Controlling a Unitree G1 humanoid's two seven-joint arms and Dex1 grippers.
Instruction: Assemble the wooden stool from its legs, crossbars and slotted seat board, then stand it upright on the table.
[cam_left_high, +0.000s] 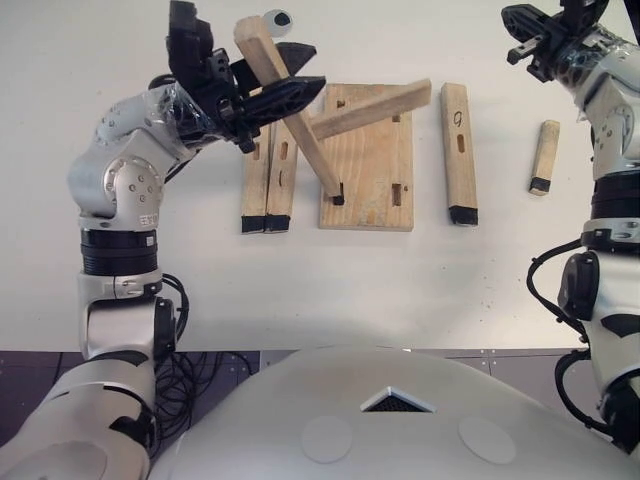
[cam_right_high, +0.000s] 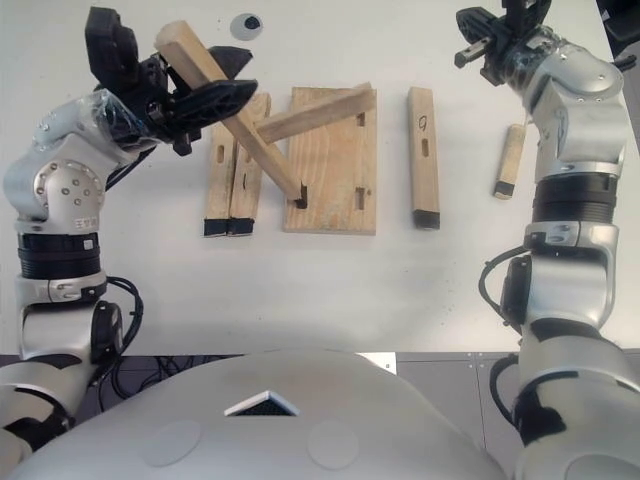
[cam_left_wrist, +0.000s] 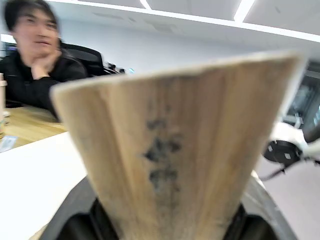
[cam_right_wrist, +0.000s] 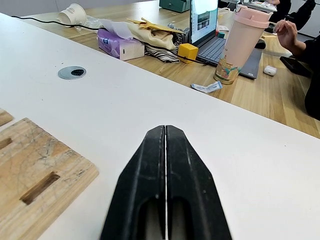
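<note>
One pale wooden leg, clamped tilted in the left hand, touches the flat slotted wooden seat board; right hand closed, empty.

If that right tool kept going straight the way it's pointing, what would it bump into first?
Probably nothing close: the shut right tool points across bare white table; height is unclear, so it might graze it.

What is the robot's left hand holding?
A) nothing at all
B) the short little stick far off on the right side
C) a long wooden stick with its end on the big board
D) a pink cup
C: the left gripper is closed on a wooden leg that slants down so its dark tip meets a slot in the seat board.
</note>
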